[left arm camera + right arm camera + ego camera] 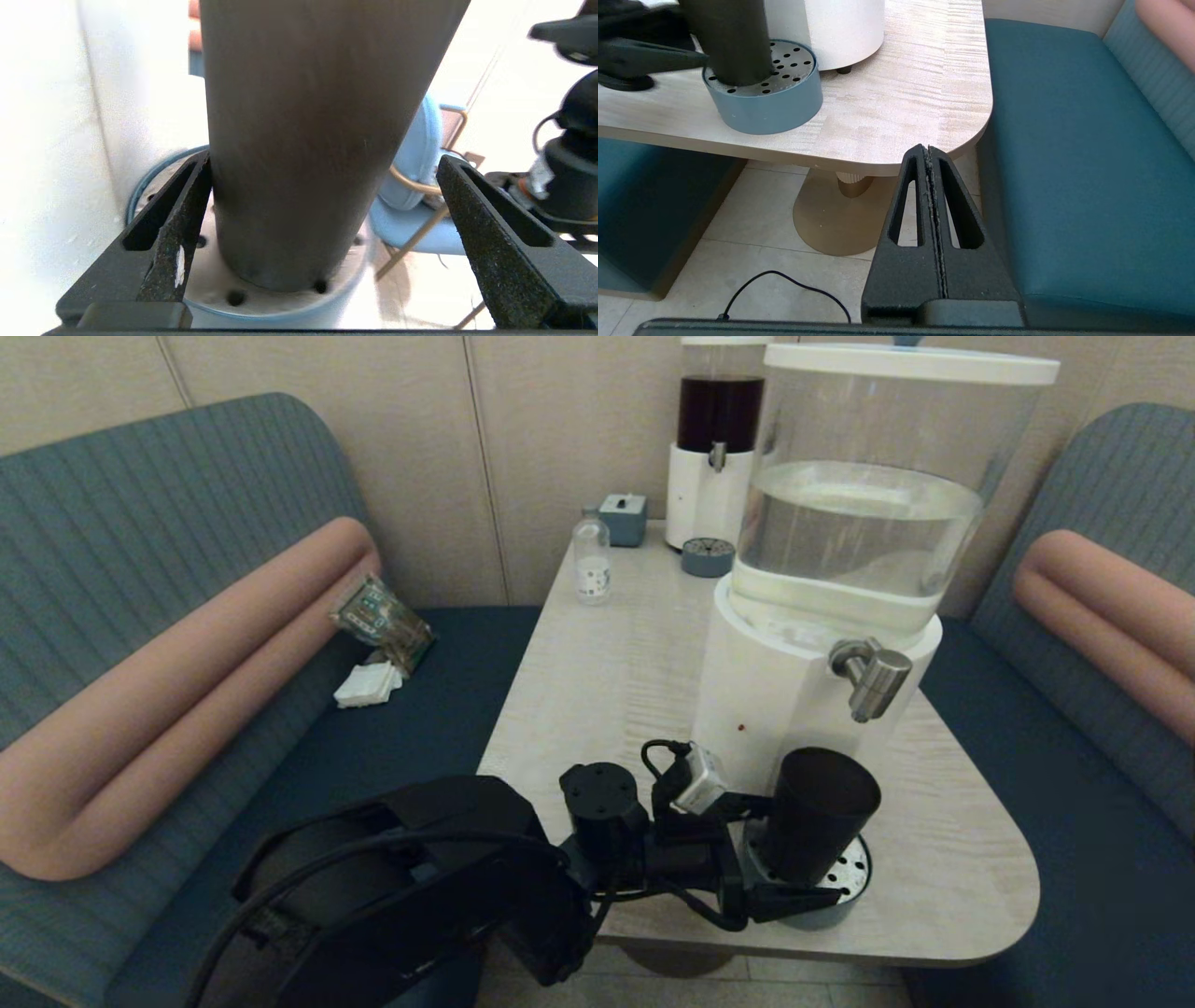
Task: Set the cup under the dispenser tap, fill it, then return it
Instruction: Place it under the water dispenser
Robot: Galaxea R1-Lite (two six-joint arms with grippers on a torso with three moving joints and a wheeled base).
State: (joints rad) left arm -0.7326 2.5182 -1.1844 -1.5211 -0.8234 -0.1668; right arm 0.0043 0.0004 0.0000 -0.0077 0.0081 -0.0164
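- Cup (819, 812): dark, tapered, upright on the perforated metal top of a round blue-grey drip tray (845, 882), right at the foot of the white dispenser base (775, 691).
- Dispenser tap (874, 678): brushed metal, above the cup and slightly toward the right, apart from the rim.
- Left gripper (322, 219): around the lower part of the cup with fingers spread; one finger (180, 228) against the cup wall, the other (490, 233) clearly apart from it, so no grip.
- Right gripper (930, 210): low beside the table (896, 102), off its near right corner, fingers pressed together and holding nothing.
- Farther on the table: small clear bottle (591, 560) and slimmer dispenser with dark liquid (717, 439).
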